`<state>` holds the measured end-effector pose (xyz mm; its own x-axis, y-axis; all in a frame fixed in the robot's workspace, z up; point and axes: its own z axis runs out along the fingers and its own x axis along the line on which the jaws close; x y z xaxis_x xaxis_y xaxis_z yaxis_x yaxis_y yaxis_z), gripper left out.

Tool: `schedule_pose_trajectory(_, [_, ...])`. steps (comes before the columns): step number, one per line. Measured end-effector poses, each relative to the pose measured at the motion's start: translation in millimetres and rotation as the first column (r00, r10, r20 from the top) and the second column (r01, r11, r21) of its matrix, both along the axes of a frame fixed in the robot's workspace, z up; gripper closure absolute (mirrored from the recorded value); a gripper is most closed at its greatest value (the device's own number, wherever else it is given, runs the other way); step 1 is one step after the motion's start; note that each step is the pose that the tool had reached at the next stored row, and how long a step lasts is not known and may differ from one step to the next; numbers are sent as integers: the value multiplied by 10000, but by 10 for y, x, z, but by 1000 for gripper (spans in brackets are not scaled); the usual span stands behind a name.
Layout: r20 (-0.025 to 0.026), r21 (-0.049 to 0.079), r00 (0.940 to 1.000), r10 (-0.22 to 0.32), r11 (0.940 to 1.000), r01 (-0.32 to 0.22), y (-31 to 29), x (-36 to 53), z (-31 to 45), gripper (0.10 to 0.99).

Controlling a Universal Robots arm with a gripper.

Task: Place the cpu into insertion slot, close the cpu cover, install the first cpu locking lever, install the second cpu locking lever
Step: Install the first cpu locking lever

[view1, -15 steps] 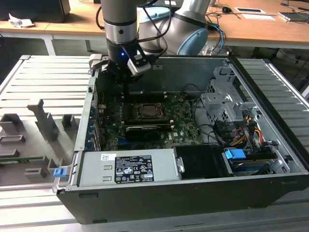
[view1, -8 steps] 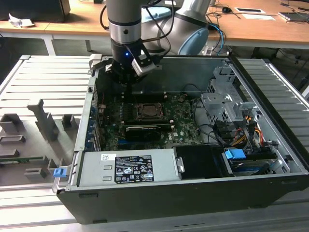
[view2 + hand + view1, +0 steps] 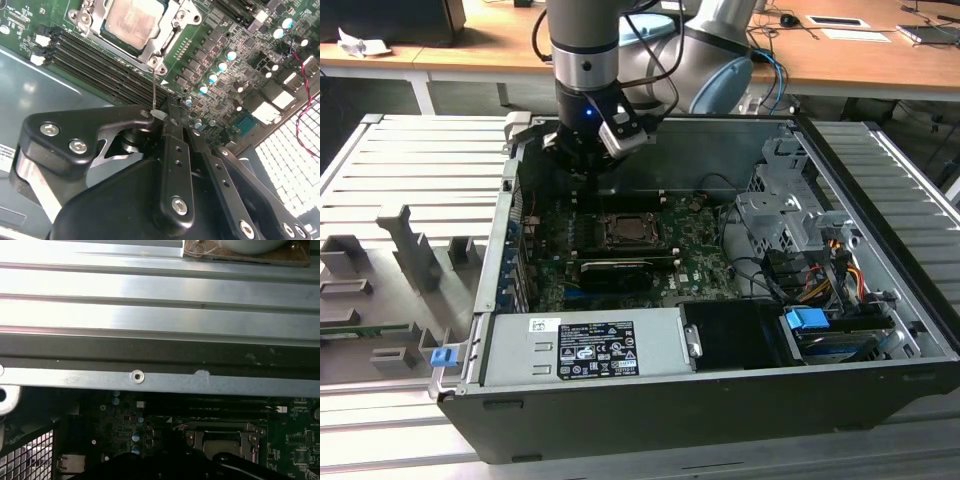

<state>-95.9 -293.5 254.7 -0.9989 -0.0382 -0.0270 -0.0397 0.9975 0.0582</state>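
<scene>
Silver cpu [image 3: 131, 22] partly off-frame

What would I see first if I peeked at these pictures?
The big black tool looms close in the second wrist view, its tip at a thin metal lever. Just beyond shines the silver cpu, seated on the green board. In the exterior view, the arm hangs over an open computer case.
</scene>
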Motion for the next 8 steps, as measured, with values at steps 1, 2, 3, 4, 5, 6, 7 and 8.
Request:
schedule_pose_trajectory(1, [1, 1, 10000, -1, 10000, 1, 0, 11, -1, 980])
schedule_pose_trajectory(2, [0, -1, 10000, 1, 10000, -1, 0, 18, 0, 980])
schedule_pose_trajectory(3, [0, 0, 10000, 0, 10000, 0, 0, 23, 0, 980])
schedule_pose_trajectory(4, [0, -1, 10000, 1, 10000, -1, 0, 34, 0, 980])
schedule_pose_trajectory(5, [0, 0, 10000, 1, 10000, -1, 0, 43, 0, 980])
schedule_pose_trajectory(6, [0, 0, 10000, 1, 10000, -1, 0, 50, 0, 980])
schedule_pose_trajectory(7, [0, 0, 10000, 1, 10000, -1, 0, 55, 0, 980])
schedule_pose_trajectory(8, [0, 0, 10000, 1, 10000, -1, 0, 61, 0, 980])
